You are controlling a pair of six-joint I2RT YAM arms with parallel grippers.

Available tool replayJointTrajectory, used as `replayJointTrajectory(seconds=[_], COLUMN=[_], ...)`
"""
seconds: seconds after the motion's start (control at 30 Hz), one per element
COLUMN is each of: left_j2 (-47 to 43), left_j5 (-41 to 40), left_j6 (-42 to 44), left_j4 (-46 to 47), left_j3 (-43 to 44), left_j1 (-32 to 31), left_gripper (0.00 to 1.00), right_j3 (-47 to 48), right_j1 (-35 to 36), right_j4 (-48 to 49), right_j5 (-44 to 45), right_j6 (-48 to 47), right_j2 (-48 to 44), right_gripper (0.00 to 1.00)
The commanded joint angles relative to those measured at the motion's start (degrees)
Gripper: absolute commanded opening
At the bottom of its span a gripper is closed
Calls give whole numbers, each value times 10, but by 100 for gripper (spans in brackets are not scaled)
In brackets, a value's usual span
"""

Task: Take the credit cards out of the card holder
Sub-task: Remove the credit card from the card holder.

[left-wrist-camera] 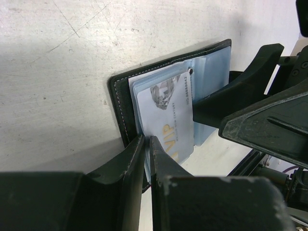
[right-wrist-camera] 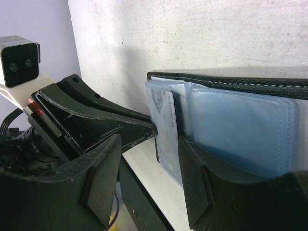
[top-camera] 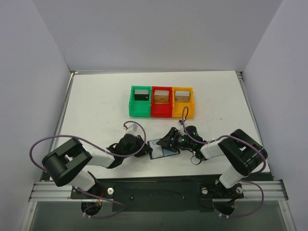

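We see the card holder (top-camera: 162,151) lying open on the table (top-camera: 96,101), between the two arms; its black cover (left-wrist-camera: 118,96) is flat and the blue plastic sleeves (left-wrist-camera: 211,77) face up. A white card (left-wrist-camera: 166,120) with printed letters lies almost wholly within one sleeve.

The left gripper (left-wrist-camera: 147,143) is almost closed; a thin pale edge runs between its fingers, so we judge that it pinches the edge of the sleeve with the card and pins it down. The right gripper (right-wrist-camera: 150,140) has its jaws apart; one finger (right-wrist-camera: 195,183) rests against the sleeves just beside the card, while the other finger (right-wrist-camera: 103,178) is clear of it, so nothing is gripped there yet.

We judge that the first card is about to be taken and none is fully out. Several things can go wrong from here:

- The right jaws may close on the sleeve together with the card, because both are thin and touching; then the pull drags the whole holder.
- The left pinch is only on the sleeve's edge; if it slips, the holder lifts or turns.
- The card may bend or spring away if it is caught only at its corner.
- The two grippers are very near each other; a small sideways move may make the fingers collide.
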Motion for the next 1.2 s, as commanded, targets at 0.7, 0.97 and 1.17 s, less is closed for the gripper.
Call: replayJointTrajectory(seconds=[0.7, 0.97, 1.17], left_j2=[16, -27, -93], left_j5=[4, 8, 10], left_j6=[44, 37, 35], left_j4=[-102, -100, -120], left_j3=[21, 12, 18], left_j1=[-16, -12, -6], left_gripper=[18, 23, 37], right_j3=[61, 62, 55], right_j1=[46, 46, 46], right_j4=[-323, -386, -384], right_j5=[46, 75, 82], right_j6=[-148, -181, -181], right_j2=[-162, -186, -191], right_gripper=[48, 48, 49])
